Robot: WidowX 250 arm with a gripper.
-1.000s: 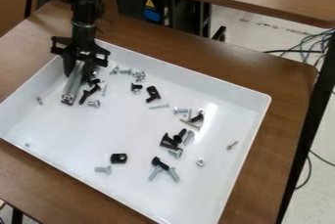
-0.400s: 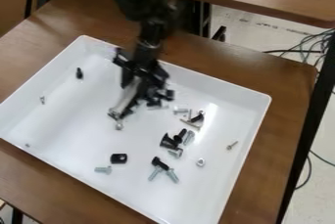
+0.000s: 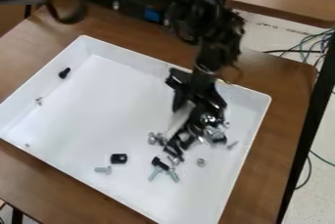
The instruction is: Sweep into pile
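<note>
My gripper (image 3: 191,106) is low over the right part of the white tray (image 3: 124,203), shut on a silver metal bar (image 3: 178,120) that slants down to the left. Bolts, nuts and black pieces (image 3: 210,133) lie bunched against and beside the bar, some partly hidden by the gripper. Just below them are a black piece with two silver bolts (image 3: 173,174) and a nut (image 3: 201,162). A black square piece (image 3: 118,158) and a silver bolt (image 3: 103,170) lie apart at the lower middle.
A black screw (image 3: 64,73) and a small metal piece (image 3: 38,100) lie along the tray's left side. The tray's raised walls surround the parts on a brown table (image 3: 288,103). The arm spans the top of the view.
Gripper and bar have swept from the tray's upper left to its right part, pushing the upper parts along with them. A black screw now lies at the upper left.
</note>
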